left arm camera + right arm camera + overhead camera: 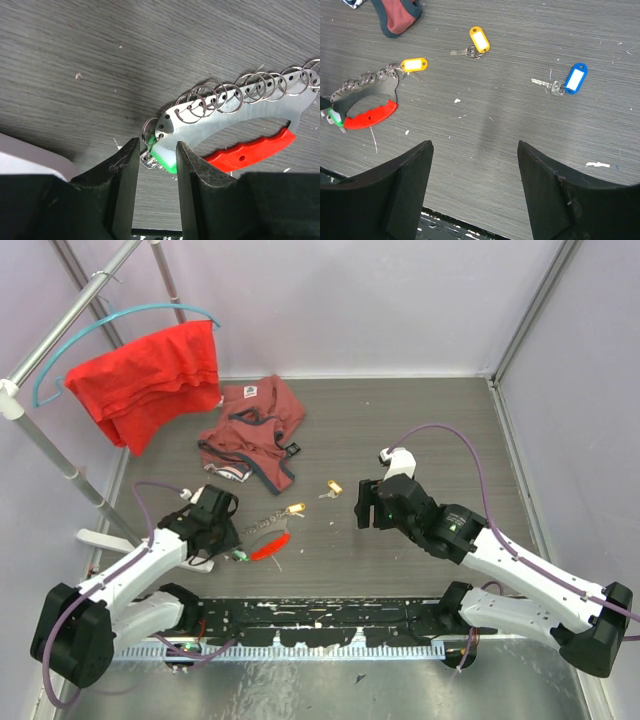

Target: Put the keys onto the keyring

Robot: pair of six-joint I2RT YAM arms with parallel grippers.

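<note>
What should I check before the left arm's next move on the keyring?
1. Does the left gripper straddle the green tag at the end of the keyring: ok.
2. Are the jaws clamped on that tag: not ok, a gap shows beside one finger.
3. Is the right gripper open and empty: ok.
4. Are the blue-tagged key and yellow-tagged key lying loose in the right wrist view: ok.
5. Is the second yellow tag on a ring: ok.

keyring (268, 545) lies left of the keys (333, 487); a garment (255, 430) lies behind them
</note>
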